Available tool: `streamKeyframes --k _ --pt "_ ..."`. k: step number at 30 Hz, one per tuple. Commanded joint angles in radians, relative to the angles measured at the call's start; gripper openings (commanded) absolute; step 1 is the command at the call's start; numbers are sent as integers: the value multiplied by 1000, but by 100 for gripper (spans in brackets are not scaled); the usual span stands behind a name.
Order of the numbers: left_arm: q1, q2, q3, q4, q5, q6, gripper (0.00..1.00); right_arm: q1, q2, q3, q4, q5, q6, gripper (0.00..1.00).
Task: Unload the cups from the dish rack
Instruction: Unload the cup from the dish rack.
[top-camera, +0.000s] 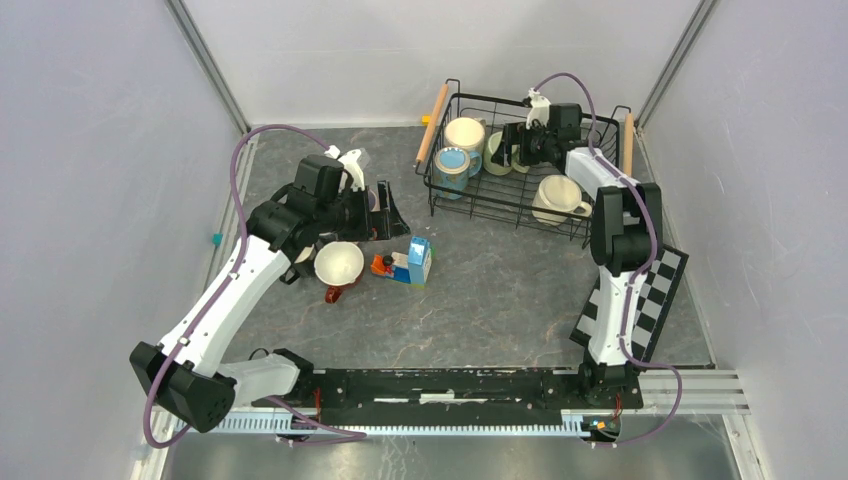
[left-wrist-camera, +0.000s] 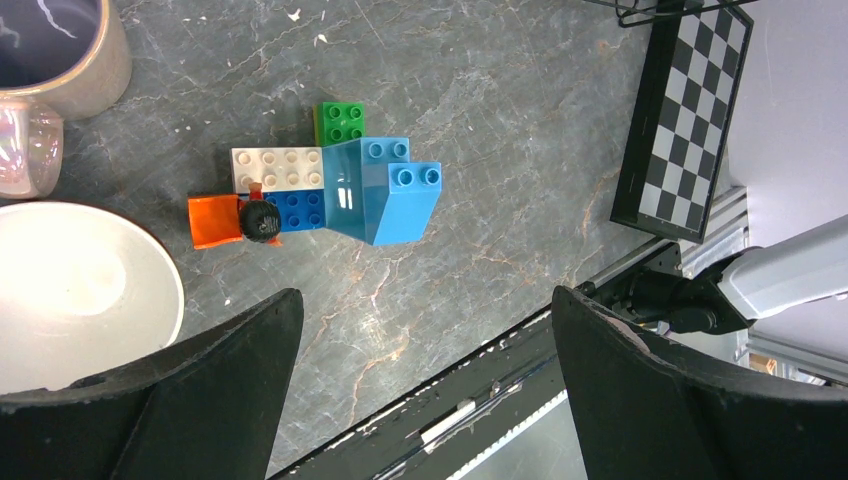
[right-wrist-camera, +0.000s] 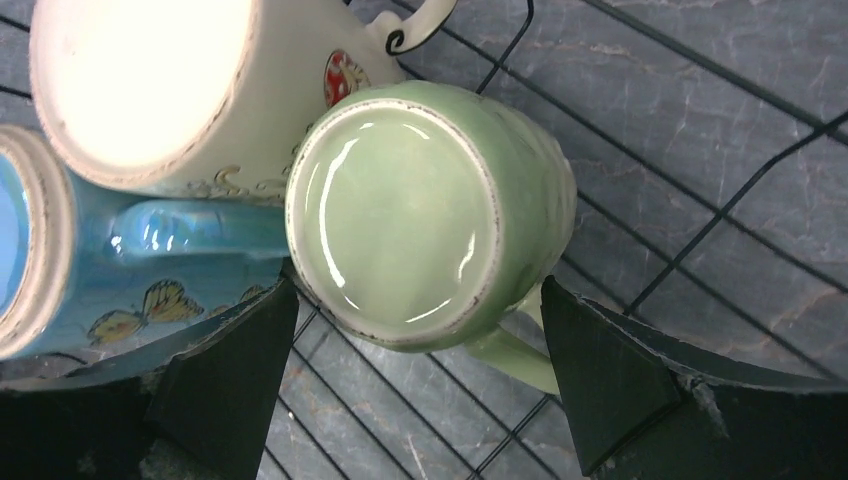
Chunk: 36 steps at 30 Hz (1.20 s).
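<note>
Aim for the pale green cup (right-wrist-camera: 400, 210) inside the dish rack (top-camera: 505, 218), glazed base turned toward the right wrist view, handle (right-wrist-camera: 512, 355) poking out low beside one finger (right-wrist-camera: 615, 375); hard to say whether inverted or tipped on its side. Mind the tight neighbours: crowded on one side by a cream cup (right-wrist-camera: 150, 90) and a blue butterfly cup (right-wrist-camera: 130, 270), with only bare wire on the other. Right gripper (right-wrist-camera: 418, 300) spread fully wide, one finger either side of the green body, nothing clamped yet; contact with the glaze not readable. Before closing, reach deeper to land the pads on the barrel rather than on the edge of the base, and keep the handle clear of the finger, otherwise likely to twist under the squeeze. Close slowly, expecting slick glaze, then lift straight off the wires before swinging out, so as not to drag the blue cup along or snag the rack. Leave the fourth cup (top-camera: 556, 197) at the rack's near corner for later. Set down on the table (top-camera: 500, 300), well apart from the toy blocks (top-camera: 405, 265) and the white-lined cup (top-camera: 338, 264) already standing outside the rack. Left gripper (left-wrist-camera: 425, 300) likewise wide open and empty, hovering over the table near those blocks; not needed for this step
</note>
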Motion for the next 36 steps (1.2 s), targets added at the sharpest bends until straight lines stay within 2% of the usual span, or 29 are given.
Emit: streamKeyframes --k 1,9,19,28,36 --pt "-3 -3 19 4 15 51 100 4 -128 -71 60 3 31 98" --pt "-3 6 18 12 22 48 100 54 -184 -126 -17 206 -18 98" --pt "-2 1 12 16 24 45 100 86 -69 56 -138 317 -102 98" --pt "-2 7 9 15 24 45 100 84 -77 69 -153 347 -191 98" --pt "-2 20 18 13 30 44 100 72 49 239 -250 273 -281 98"
